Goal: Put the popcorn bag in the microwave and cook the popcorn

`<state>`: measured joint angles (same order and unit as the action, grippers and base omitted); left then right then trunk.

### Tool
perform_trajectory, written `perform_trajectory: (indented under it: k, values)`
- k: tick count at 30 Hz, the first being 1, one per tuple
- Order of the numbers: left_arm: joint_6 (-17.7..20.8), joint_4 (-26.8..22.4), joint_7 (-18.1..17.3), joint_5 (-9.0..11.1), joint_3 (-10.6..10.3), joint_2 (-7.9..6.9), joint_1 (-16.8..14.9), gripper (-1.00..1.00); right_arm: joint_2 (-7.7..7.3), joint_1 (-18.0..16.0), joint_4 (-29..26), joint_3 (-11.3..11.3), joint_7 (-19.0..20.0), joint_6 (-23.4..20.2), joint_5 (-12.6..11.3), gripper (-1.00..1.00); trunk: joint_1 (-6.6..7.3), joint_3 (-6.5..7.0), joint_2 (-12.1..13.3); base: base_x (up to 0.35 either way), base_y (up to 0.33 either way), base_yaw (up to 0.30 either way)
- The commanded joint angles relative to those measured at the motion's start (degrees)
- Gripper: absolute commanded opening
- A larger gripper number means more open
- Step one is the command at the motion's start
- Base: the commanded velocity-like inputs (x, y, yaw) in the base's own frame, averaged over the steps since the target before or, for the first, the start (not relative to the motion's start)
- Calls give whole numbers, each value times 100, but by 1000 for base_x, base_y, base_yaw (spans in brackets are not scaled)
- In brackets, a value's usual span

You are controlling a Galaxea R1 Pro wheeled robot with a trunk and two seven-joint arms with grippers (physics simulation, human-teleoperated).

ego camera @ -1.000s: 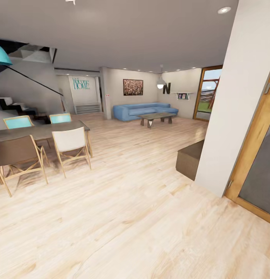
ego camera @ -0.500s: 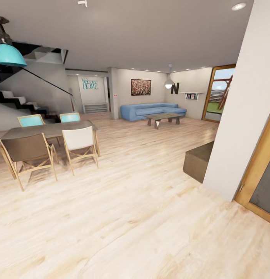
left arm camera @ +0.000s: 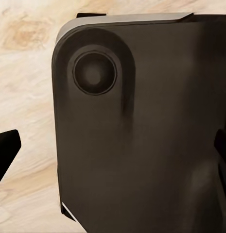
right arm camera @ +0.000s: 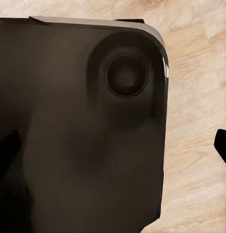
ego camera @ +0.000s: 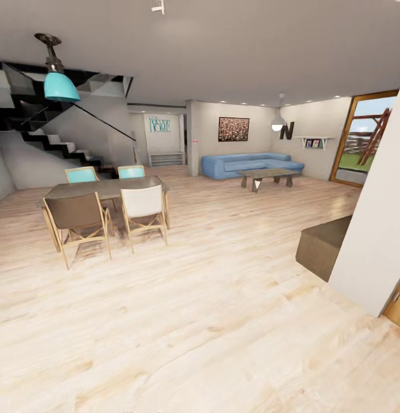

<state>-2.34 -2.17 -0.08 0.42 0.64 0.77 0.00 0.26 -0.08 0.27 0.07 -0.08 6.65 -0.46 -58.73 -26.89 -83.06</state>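
The popcorn bag, the microwave, the countertop and the kitchen are out of view; the head view looks over a living and dining room. In the left wrist view my left gripper (left arm camera: pixel 113 150) is open, one black fingertip (left arm camera: pixel 6 148) at each side edge, nothing between them. My right gripper (right arm camera: pixel 113 148) is open too, its fingertips (right arm camera: pixel 222 144) wide apart and empty. Behind each gripper sits a dark rounded part of my own body (left arm camera: pixel 142 126) over pale wood floor.
A dining table (ego camera: pixel 105 188) with several chairs stands at the left under a teal lamp (ego camera: pixel 61 86). Black stairs (ego camera: pixel 45 140) rise behind it. A blue sofa (ego camera: pixel 246 163) and low table (ego camera: pixel 267 175) sit far back. A white wall (ego camera: pixel 380 246) and brown block (ego camera: pixel 323 244) are at the right.
The whole head view has swung to the left: table, sofa and wall all slid rightward in the picture, and the wooden door at the right has nearly left the frame.
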Motion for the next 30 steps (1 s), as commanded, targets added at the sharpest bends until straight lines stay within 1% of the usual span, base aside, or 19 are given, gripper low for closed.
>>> perform_trajectory:
  k: [1,16,30]
  values:
    - [-12,-3,-1,4,6,-2,0,100,-1,-1,12,3,-1,22,-6,100,0,-4,-2,0,0,280]
    - [-12,-6,-1,71,-1,3,0,100,-8,-1,43,11,-1,20,-7,100,0,-4,-2,0,0,280]
    - [-66,-7,-1,68,-2,3,0,100,-8,-1,43,11,-1,20,-7,100,0,-4,-2,0,0,280]
